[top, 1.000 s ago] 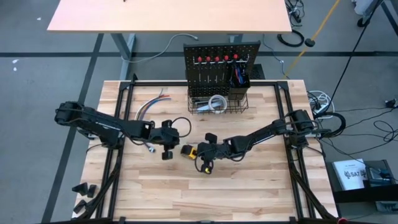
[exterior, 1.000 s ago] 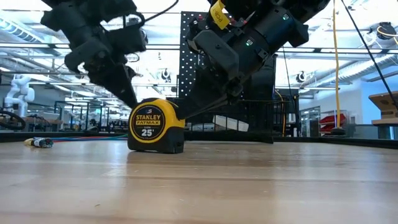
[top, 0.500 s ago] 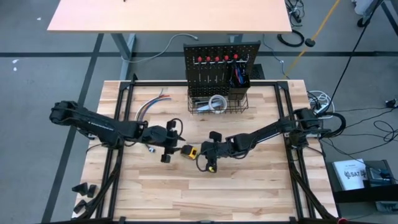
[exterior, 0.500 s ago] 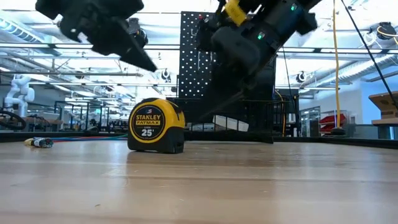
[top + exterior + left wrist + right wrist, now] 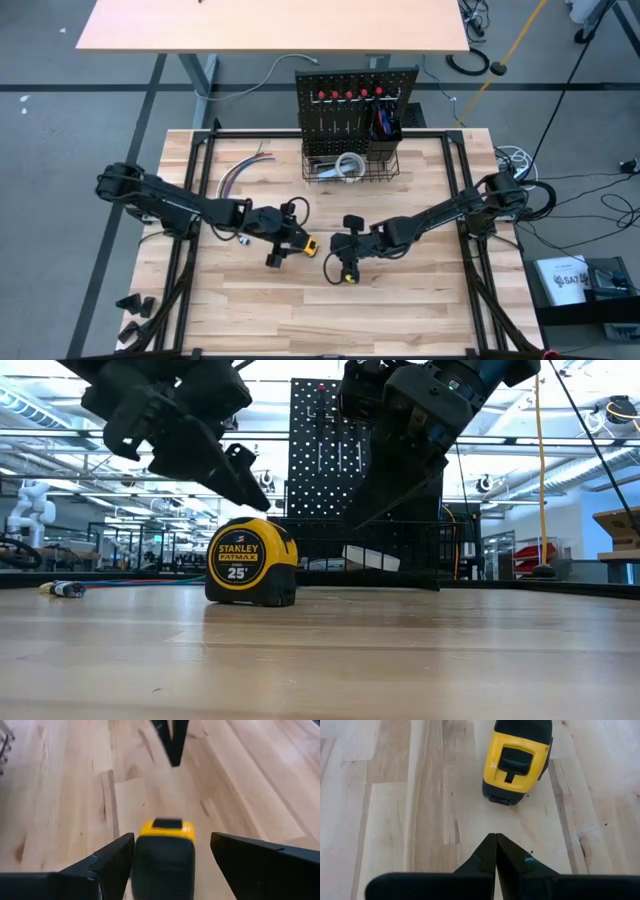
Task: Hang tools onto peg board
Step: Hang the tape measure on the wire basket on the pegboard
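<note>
Tape measure [image 5: 308,245]: upright on table [image 5: 400,310].
Left gripper [image 5: 172,851]: fingers wide, straddling it.
Right gripper [image 5: 495,840]: fingers pressed together, near it.

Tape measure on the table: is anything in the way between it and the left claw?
No. The left claw is open right over the yellow tape measure, one finger on each side, with nothing between them. The right claw is shut and sits apart from it.

Wood, plastic and metal on the bench

The tabletop [image 5: 395,795] is pale planked wood, matt and grainy. The tape measure [image 5: 251,562] has a glossy yellow plastic shell with matt black rubbery parts; the peg board [image 5: 355,95] is matt black perforated metal.
</note>
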